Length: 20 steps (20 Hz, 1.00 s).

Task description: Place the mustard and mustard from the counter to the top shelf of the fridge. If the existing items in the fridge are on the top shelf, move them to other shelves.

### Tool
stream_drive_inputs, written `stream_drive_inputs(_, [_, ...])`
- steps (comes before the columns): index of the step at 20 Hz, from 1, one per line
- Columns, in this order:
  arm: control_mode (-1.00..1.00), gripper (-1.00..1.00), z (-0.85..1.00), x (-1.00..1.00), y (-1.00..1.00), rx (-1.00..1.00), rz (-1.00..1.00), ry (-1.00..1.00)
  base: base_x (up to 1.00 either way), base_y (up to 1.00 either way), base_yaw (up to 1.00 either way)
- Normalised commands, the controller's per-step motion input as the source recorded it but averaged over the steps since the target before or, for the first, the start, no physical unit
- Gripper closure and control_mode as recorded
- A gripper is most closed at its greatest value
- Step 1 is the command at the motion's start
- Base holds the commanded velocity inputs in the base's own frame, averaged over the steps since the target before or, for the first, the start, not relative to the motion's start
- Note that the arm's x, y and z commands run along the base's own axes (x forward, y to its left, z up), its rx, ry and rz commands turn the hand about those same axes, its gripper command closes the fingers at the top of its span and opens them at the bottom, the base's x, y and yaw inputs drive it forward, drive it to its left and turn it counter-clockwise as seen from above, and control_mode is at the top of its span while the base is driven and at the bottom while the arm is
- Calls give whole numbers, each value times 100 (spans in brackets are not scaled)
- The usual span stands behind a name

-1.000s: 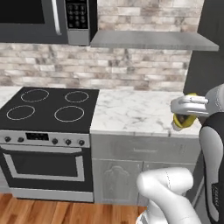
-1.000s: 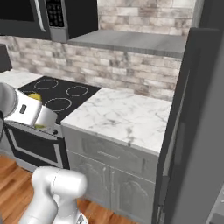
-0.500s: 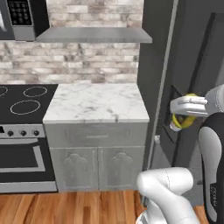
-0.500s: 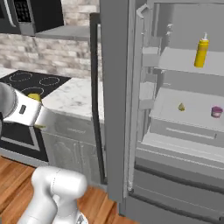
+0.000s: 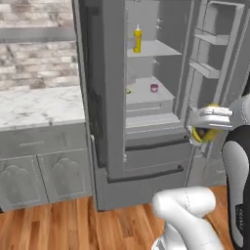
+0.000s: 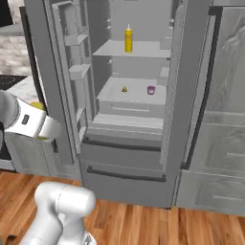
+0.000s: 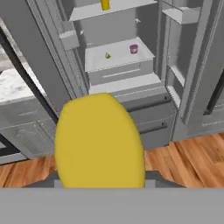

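The fridge (image 5: 105, 97) stands with both doors swung wide. On its top shelf (image 5: 152, 49) the tall slim mustard (image 5: 137, 40) stands upright, also seen as the tall mustard (image 6: 128, 40). One shelf lower sit the pink cup (image 5: 154, 88) and the tiny yellow wedge (image 5: 129, 90), a little apart. My gripper (image 5: 204, 131) hangs in front of the fridge, at drawer height, shut on the shorter darker-yellow mustard (image 5: 209, 135). That bottle (image 7: 100, 140) covers the fingertips in the hand view, with the cup (image 7: 134, 49) and wedge (image 7: 107, 55) beyond it.
The left door (image 6: 52, 81) and the right door (image 5: 210, 63) carry bins and flank the opening. Closed drawers (image 6: 124, 162) lie below the shelves. The marble counter (image 5: 34, 105) is to the left, grey cabinets (image 6: 225, 143) to the right, wood floor (image 5: 73, 224) below.
The base has driven right, so the views have swept from the stove and counter to the open fridge. The shorter mustard stays held in my gripper.
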Motion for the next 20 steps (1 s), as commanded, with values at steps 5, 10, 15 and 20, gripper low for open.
stream_drive_inputs(5, [100, 100, 0, 0, 0, 0, 0, 0, 4, -80, -22])
stream_drive_inputs(10, [100, 100, 0, 0, 0, 0, 0, 0, 47, -4, 9])
stream_drive_inputs(15, [100, 100, 0, 0, 0, 0, 0, 0, 31, -2, 26])
stream_drive_inputs(20, [100, 100, 0, 0, 0, 0, 0, 0, 49, -10, 14])
